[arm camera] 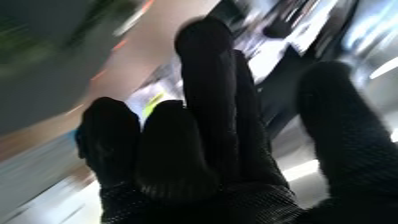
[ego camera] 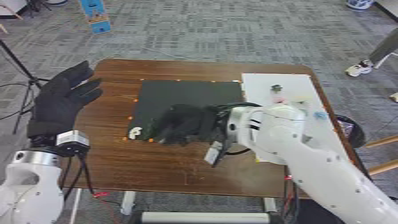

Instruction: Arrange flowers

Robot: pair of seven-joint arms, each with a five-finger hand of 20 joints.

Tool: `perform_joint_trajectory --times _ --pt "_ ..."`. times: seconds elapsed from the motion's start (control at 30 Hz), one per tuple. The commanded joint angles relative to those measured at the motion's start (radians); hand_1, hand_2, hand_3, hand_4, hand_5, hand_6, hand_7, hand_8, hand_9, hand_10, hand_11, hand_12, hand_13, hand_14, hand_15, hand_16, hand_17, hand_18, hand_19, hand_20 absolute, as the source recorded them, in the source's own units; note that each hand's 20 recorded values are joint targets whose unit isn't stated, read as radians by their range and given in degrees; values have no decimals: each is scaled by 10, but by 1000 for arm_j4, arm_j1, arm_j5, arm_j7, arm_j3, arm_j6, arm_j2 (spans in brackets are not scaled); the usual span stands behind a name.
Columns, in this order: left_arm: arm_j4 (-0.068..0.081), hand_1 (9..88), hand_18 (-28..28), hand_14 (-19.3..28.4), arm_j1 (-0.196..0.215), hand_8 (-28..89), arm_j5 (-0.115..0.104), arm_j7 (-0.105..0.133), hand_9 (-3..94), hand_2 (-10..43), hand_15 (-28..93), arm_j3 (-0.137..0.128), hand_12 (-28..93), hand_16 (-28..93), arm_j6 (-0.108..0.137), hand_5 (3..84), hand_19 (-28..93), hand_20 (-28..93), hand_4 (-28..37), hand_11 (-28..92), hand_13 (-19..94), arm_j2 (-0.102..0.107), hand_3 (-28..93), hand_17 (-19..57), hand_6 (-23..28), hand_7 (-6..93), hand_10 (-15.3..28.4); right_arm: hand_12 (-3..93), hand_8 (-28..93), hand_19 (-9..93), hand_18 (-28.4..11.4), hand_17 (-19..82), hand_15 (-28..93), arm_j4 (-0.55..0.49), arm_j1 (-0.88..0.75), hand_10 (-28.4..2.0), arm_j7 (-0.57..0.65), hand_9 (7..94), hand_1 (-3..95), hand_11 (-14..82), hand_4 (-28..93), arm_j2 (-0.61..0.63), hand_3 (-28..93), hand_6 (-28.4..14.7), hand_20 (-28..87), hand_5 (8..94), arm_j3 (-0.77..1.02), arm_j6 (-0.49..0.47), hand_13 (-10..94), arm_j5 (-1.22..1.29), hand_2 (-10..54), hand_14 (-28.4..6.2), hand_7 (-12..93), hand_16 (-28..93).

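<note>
The left hand [ego camera: 64, 97] is open, raised beside the table's left edge. Over the front part of the black mat [ego camera: 191, 90] is the blurred right hand [ego camera: 185, 122]. In the right wrist view the right hand [arm camera: 204, 165] has partly curled fingers and holds nothing. Blurred green [arm camera: 22, 47] shows there against a dark surface. On the white board [ego camera: 266, 80] lie a small green flower piece [ego camera: 276, 88] and a blue one [ego camera: 321, 115], with pale pieces near the right forearm. A small white object [ego camera: 135, 132] sits at the mat's front left corner.
The brown table [ego camera: 107, 165] surrounds the mat, with small orange marks along the mat's edges. The right arm crosses the board's front part. A dark bin [ego camera: 349, 131] stands beyond the table's right edge, and a tripod [ego camera: 19, 65] stands at the left.
</note>
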Motion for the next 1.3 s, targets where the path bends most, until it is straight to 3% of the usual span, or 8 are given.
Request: perform_joint_trajectory --times 0.03,0.23,0.37,0.93,1.03,1.13,1.2,1.3 --pt "-23 236 239 147 59 -107 3 -8 274 -79 311 -14 153 5 10 342 494 139 -283 251 255 -33 728 -73 45 218 123 230 -115 932 -234 437 825 56 -247 -122 292 720 250 265 -269 379 778 -11 638 531 257 397 742 -223 -20 -85 170 365" --pt "-21 237 238 146 44 -107 8 -20 273 -78 311 1 153 5 -6 341 494 139 -283 252 254 -34 727 -73 45 218 122 217 -107 925 -230 349 822 139 -284 -130 558 549 265 226 -282 409 766 -24 541 467 265 580 650 -359 -86 -105 166 326" --pt "-26 238 238 147 57 -107 8 -18 271 -76 312 1 153 5 8 340 494 139 -283 251 254 -38 726 -73 44 218 122 216 -104 932 -228 351 831 143 -353 -131 592 536 390 220 -283 424 537 -32 531 469 285 676 649 -377 -95 -103 165 309" --pt "-25 237 238 146 52 -107 9 -24 272 -76 311 7 153 5 21 341 495 139 -283 251 254 -47 727 -74 45 217 123 204 -117 932 -222 344 830 198 -306 -96 574 559 361 222 -283 386 645 -18 521 506 232 615 648 -304 -95 -98 183 309" --pt "-19 235 239 147 41 -107 -84 2 273 -76 311 17 152 5 -18 341 495 139 -283 251 254 -50 727 -74 45 217 123 204 -117 932 -223 344 830 185 -348 -97 569 548 331 220 -283 400 700 -20 521 503 262 619 642 -293 -95 -98 182 312" --pt "-26 235 239 147 52 -107 -18 -13 272 -74 313 10 152 6 11 341 496 140 -283 252 254 -51 725 -74 45 217 123 204 -116 932 -221 342 830 190 -346 -97 563 543 328 220 -283 404 710 -21 520 501 253 615 641 -300 -95 -98 182 313" --pt "-28 234 239 147 52 -106 -42 -10 273 -74 312 7 152 5 0 341 495 140 -283 251 254 -49 727 -74 44 218 123 204 -116 931 -222 341 830 190 -347 -97 558 542 326 220 -283 405 713 -21 520 500 251 612 639 -299 -95 -97 183 313" --pt "-29 234 239 147 53 -107 -28 -9 273 -74 312 7 152 5 7 342 496 140 -283 250 254 -47 727 -74 44 217 123 205 -116 930 -220 340 830 197 -340 -97 549 541 318 220 -283 395 727 -19 520 499 239 607 639 -295 -95 -97 185 313"
